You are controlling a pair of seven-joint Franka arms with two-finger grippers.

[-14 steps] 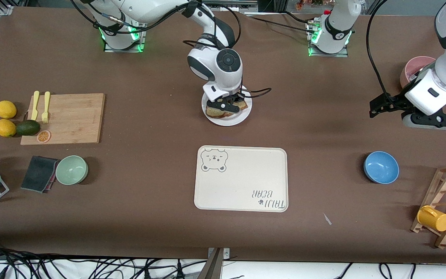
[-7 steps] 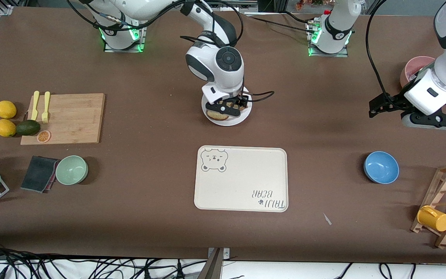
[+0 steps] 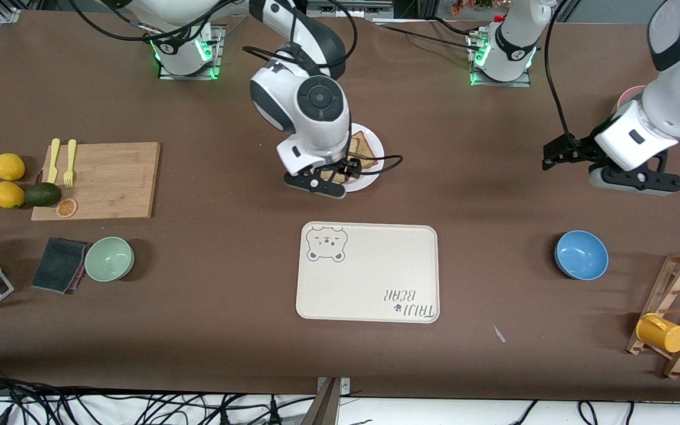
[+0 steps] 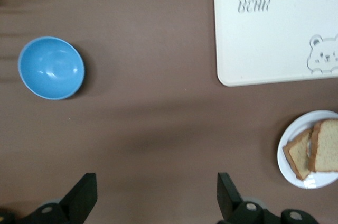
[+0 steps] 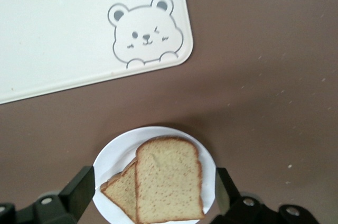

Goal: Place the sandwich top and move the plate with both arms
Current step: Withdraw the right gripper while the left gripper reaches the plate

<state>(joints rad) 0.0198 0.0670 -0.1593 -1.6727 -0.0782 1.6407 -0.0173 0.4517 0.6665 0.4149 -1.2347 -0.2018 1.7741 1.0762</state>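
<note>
Arms are seen apart: the right gripper [image 3: 340,177] is held above the plate [image 3: 375,167] with fingers [image 5: 79,189] spread wide and empty, while the left gripper [image 3: 570,154] hangs wide open over bare table near the blue bowl [image 3: 581,254]. On the small round white plate, farther from the front camera than the cream tray [image 3: 368,272], the sandwich top [image 5: 168,179], a brown speckled slice with darker crust, is laid over a lower slice [image 5: 120,191].

right tool [image 3: 329,179] hangs over the plate [image 3: 375,149] bearing sandwich top [image 3: 362,149].
</note>
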